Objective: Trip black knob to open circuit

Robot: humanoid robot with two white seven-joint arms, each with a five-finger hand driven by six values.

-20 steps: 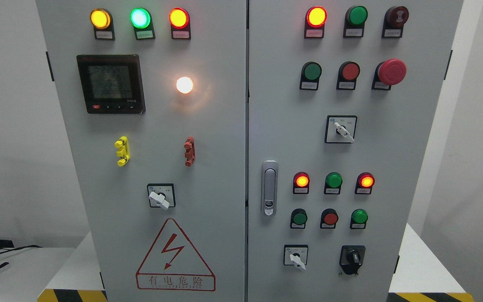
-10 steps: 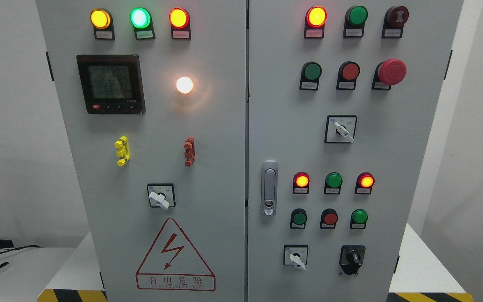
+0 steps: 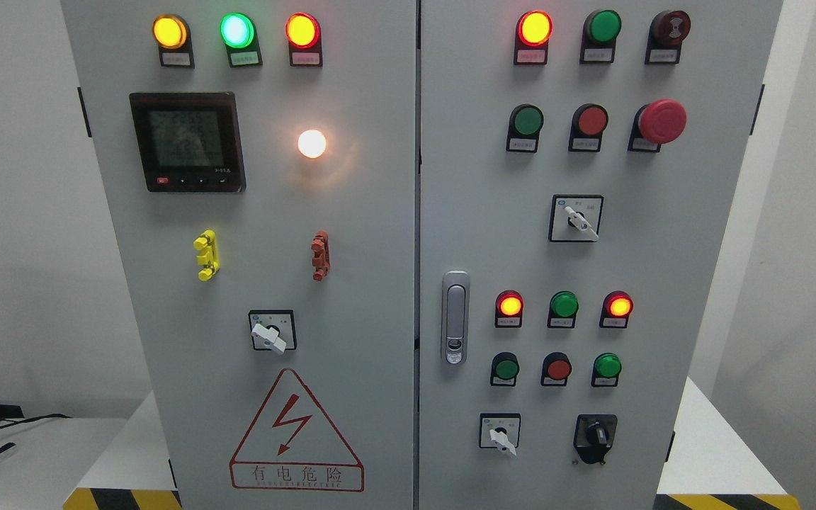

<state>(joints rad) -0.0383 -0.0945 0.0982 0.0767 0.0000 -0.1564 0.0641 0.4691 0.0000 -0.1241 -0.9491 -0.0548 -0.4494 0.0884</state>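
In the head view, the black knob [image 3: 595,433] sat untouched at the lower right corner of the cabinet's right door [image 3: 663,283]. Neither hand showed, so their state could not be told. A reach could stray onto the white-handled selector [image 3: 501,435] near its left.

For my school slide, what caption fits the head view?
Black knob waits untouched, low on the gray cabinet; no robot hand visible.

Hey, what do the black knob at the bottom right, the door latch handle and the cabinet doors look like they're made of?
Black knob: likely molded plastic, dull black with little glare. Door latch handle: looks like metal, chrome or brushed, judging by its silvery sheen. Cabinet doors: probably painted sheet metal, smooth pale grey with a soft glow around the white lamp.
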